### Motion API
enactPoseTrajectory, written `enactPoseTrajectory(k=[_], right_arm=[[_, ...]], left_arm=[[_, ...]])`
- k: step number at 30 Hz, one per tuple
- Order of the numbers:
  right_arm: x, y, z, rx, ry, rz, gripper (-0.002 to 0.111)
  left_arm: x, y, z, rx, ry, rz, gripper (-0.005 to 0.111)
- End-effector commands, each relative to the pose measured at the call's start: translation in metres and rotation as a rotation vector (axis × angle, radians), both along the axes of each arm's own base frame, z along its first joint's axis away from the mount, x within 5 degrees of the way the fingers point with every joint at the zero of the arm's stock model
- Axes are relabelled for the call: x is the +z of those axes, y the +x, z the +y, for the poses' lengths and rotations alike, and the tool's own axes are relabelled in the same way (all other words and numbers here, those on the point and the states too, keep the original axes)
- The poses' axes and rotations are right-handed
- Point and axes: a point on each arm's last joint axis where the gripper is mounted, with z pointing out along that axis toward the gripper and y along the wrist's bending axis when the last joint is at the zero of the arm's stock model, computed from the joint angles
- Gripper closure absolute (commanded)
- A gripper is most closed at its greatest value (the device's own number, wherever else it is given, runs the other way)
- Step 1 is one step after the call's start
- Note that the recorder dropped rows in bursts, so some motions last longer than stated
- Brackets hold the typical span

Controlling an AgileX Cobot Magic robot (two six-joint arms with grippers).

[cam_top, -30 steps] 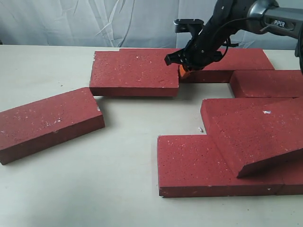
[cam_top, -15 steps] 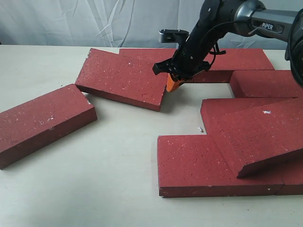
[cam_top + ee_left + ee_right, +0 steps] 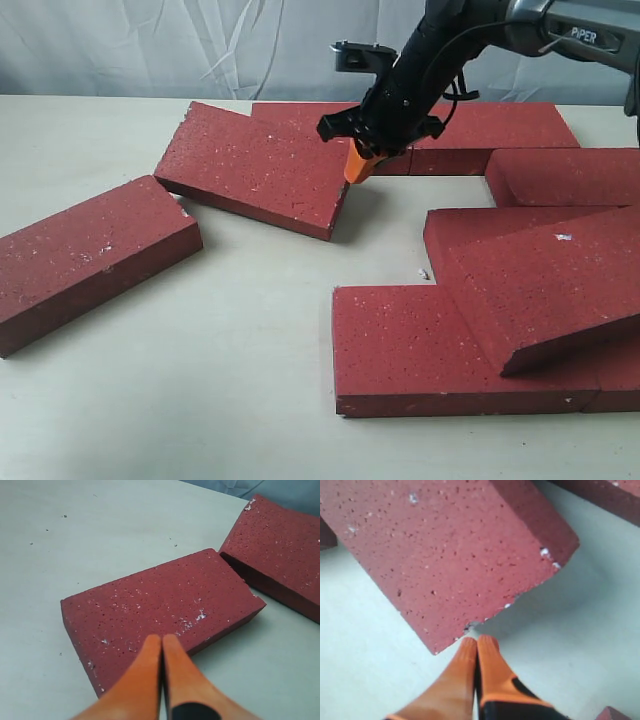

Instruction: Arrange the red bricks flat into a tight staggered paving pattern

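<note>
by skewed brick (image 3: 255, 168) edge, right tool (image 3: 357, 172)

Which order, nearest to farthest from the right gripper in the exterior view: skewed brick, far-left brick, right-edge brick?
1. Skewed brick, close by the right gripper.
2. Right-edge brick, off to its right.
3. Far-left brick, front left.

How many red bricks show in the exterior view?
9. One brick far left; one skewed by the right tool; two along the back; one at right edge; four front right, one tilted on top. Others may be hidden underneath.
</note>
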Motion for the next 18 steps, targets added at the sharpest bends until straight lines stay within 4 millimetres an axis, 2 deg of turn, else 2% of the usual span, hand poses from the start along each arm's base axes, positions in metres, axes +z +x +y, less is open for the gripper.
enactPoseTrajectory(k=[1,9,18], right_arm=[[0.022,-0.004,-0.002,0.006,0.012,-0.027,0.109],[0.036,-0.007,-0.003,0.009,0.022,-0.048,0.109],[0.037,-0.007,-0.004,0.01,0.02,-0.05,0.109]], left_arm=[[0.016,0.003,-0.002,-0.051,0.036,-0.013,0.107],[0.053,0.008,-0.002,-0.091,0.119,-0.099,0.107],[0.066,0.008,0.0,-0.1,0.172,-0.124,0.107]])
